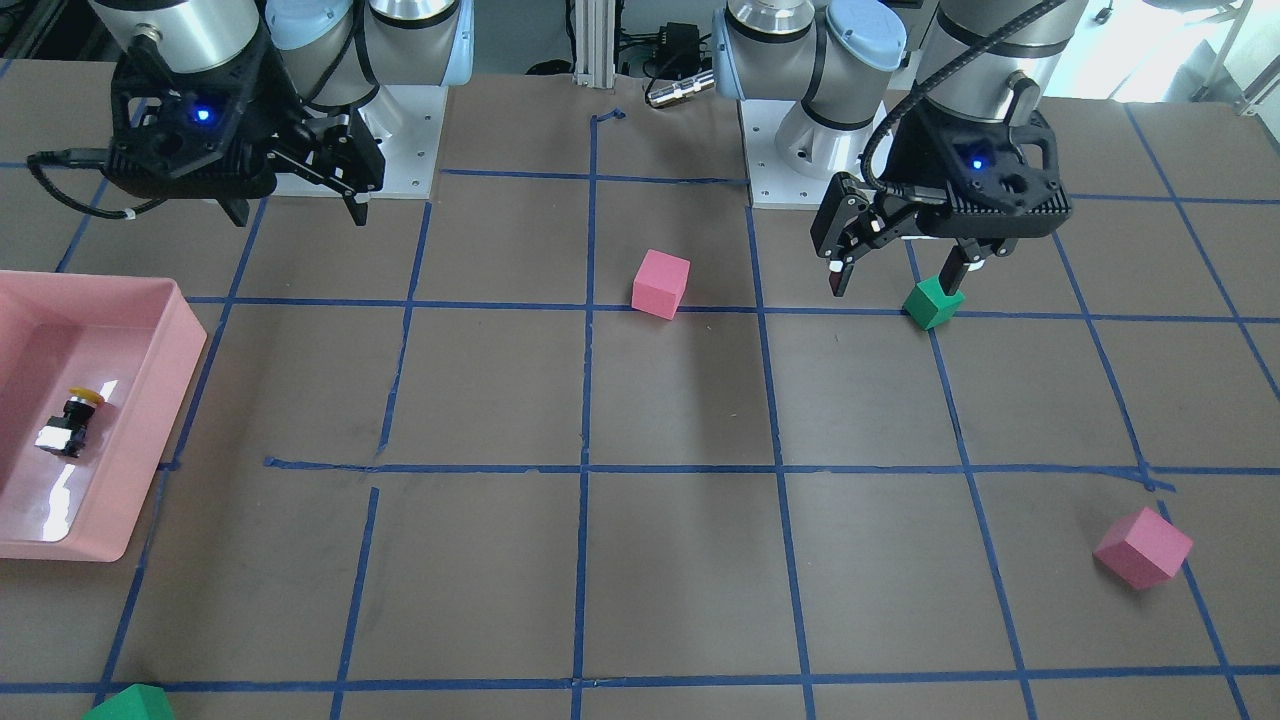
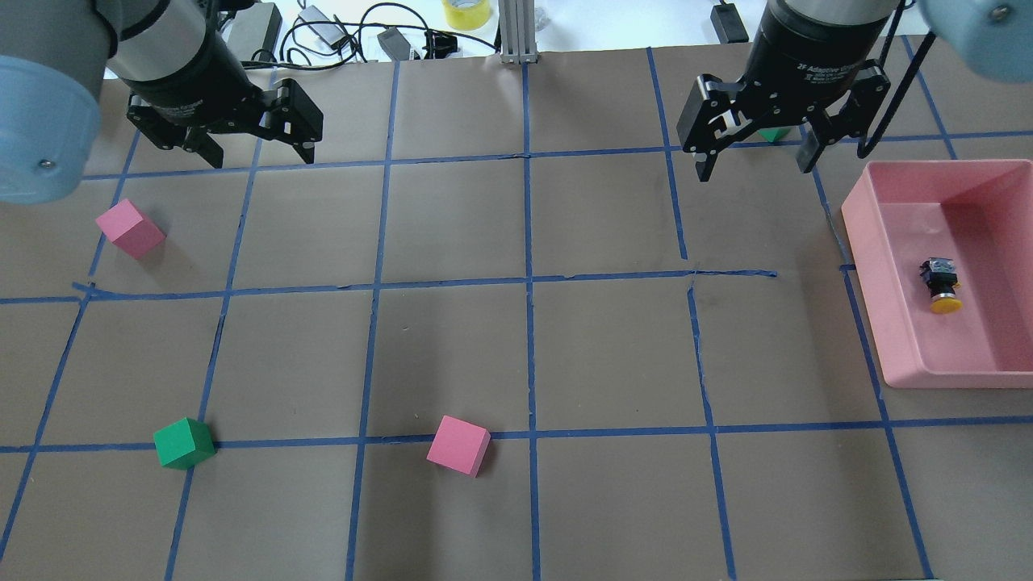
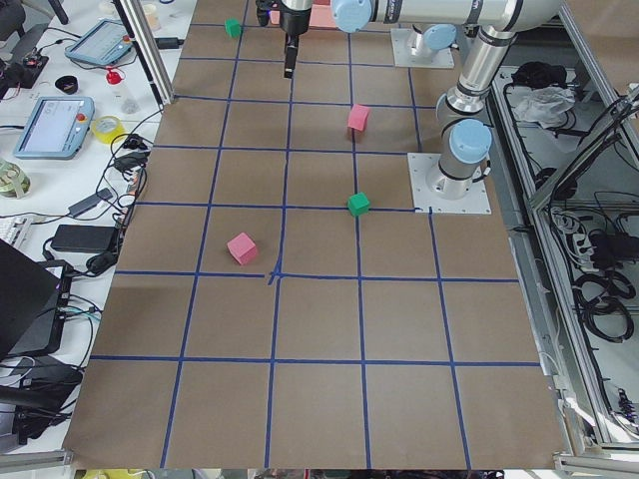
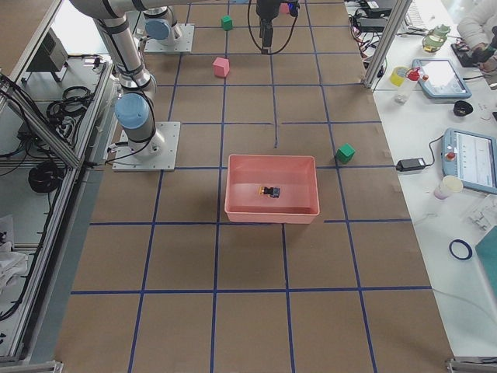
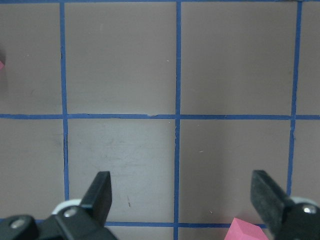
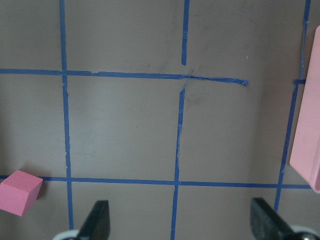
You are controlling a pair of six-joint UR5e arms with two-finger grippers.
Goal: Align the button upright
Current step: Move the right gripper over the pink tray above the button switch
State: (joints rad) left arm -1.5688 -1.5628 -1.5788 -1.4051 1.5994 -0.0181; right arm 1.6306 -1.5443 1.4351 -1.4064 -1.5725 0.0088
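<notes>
The button [image 1: 72, 416] lies on its side inside the pink tray [image 1: 172, 372], its yellow cap toward the robot's base and its white-and-black block away from it. It also shows in the overhead view [image 2: 941, 284] and, small, in the exterior right view [image 4: 271, 191]. My right gripper [image 2: 754, 169] is open and empty above the table, beyond the tray's far left corner [image 2: 862, 242]. My left gripper [image 2: 262, 155] is open and empty at the far left of the table. The right wrist view shows the tray's edge [image 6: 307, 130] and a pink cube.
A pink cube [image 2: 458, 445] and a green cube [image 2: 184, 442] lie near the robot. Another pink cube [image 2: 129, 228] lies below my left gripper in the overhead view. A second green cube [image 2: 775, 134] is partly hidden behind my right gripper. Blue tape lines grid the brown table.
</notes>
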